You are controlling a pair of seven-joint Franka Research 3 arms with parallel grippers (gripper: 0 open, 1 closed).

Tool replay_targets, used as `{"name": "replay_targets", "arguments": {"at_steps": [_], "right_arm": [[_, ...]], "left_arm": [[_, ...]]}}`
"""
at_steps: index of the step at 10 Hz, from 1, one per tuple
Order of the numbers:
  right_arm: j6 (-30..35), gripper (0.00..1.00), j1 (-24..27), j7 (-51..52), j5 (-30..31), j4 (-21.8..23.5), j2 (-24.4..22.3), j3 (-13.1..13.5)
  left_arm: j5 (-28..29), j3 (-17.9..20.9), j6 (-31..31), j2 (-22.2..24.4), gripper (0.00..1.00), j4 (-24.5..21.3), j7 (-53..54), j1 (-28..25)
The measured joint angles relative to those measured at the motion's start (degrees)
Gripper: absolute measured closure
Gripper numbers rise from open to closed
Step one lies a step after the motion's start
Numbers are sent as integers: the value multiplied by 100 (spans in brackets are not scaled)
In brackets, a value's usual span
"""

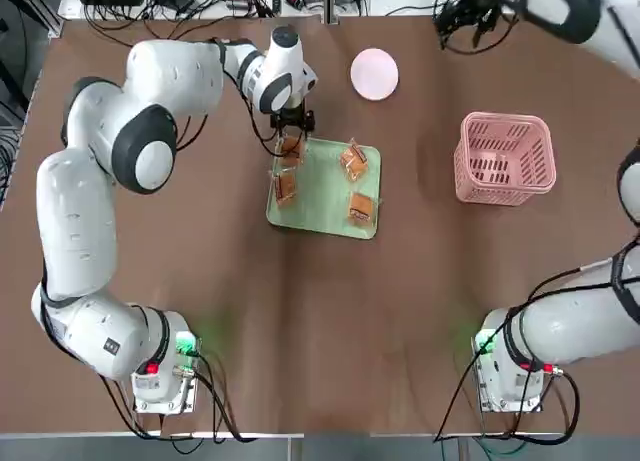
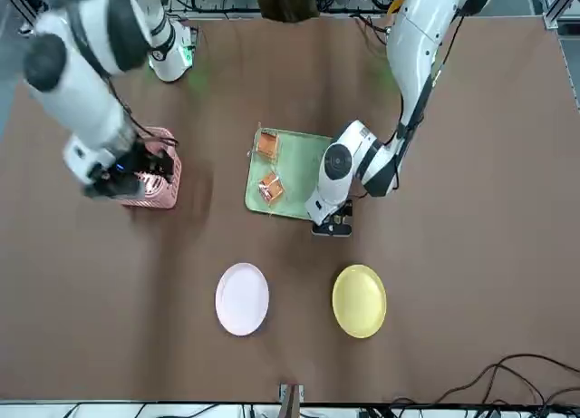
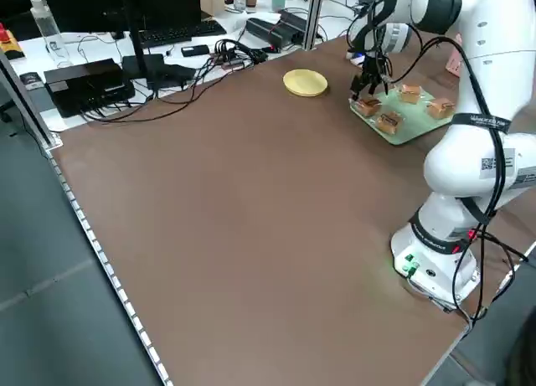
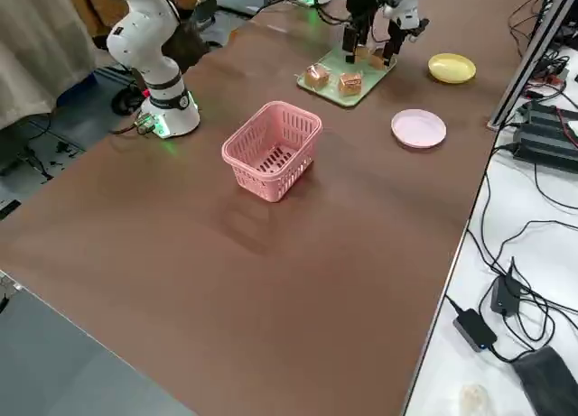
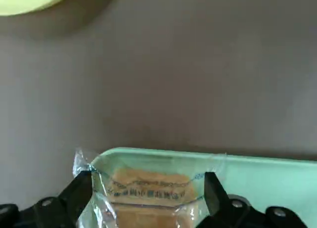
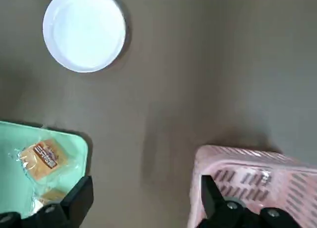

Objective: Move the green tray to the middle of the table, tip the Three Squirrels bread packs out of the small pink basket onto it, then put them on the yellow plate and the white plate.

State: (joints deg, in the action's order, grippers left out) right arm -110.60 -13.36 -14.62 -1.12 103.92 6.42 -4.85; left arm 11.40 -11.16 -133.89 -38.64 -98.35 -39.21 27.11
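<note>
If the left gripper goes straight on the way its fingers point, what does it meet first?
Probably the bread pack between its open fingers, then the green tray beneath; how far off is unclear.

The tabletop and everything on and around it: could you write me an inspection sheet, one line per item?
Surface: brown table, nothing spilled seen
Tray: green tray, holding four wrapped bread packs
Basket: pink basket, upright, empty
Plates: yellow plate and white plate, both bare
Clutter: nothing seen among the job's things
Left claw: open, fingers either side of a bread pack at the tray's corner
Right claw: open, above the table by the basket
Cables: black cables along the arms; more at the table's far edge
Surroundings: white side table with black boxes, a keyboard and bottles
</note>
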Motion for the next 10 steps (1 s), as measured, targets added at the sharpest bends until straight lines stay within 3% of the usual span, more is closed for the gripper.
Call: {"name": "replay_targets", "arguments": {"at_steps": [6, 10], "right_arm": [[-1535, 5, -820, -264, -319, 1226, 327, 1], [-2573, 4, -1494, -987, -340, 1570, 807, 0]], "left_arm": [[54, -5, -14, -72, 0, -22, 3, 10], [56, -6, -18, -88, 0, -11, -2, 9]]}}
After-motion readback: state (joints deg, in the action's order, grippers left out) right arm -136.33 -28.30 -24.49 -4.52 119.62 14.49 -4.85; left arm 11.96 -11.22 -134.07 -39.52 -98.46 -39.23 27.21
